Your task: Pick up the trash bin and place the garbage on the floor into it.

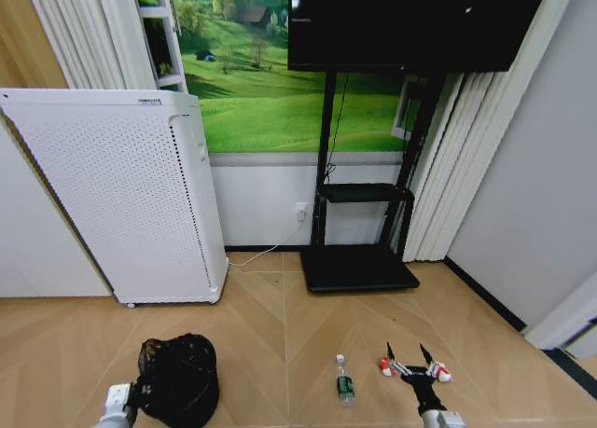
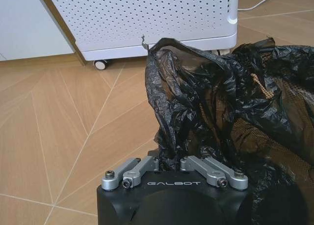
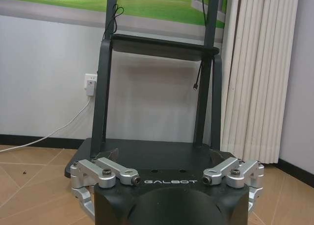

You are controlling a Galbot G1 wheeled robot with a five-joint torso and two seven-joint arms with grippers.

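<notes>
We keep our left tool (image 2: pixel 174 162) clenched on the trash bin (image 1: pixel 177 379) liner and rim, and hold our right tool (image 1: pixel 410 363), spread wide, squarely between the two wrappers (image 1: pixel 384 364) beside the bottle (image 1: pixel 345 383).

Floor (image 1: pixel 280 335): herringbone parquet.
On it: air purifier (image 1: pixel 121 195), TV stand base (image 1: pixel 359 268), bottle (image 1: pixel 345 381), two wrappers (image 1: pixel 384 364).
</notes>
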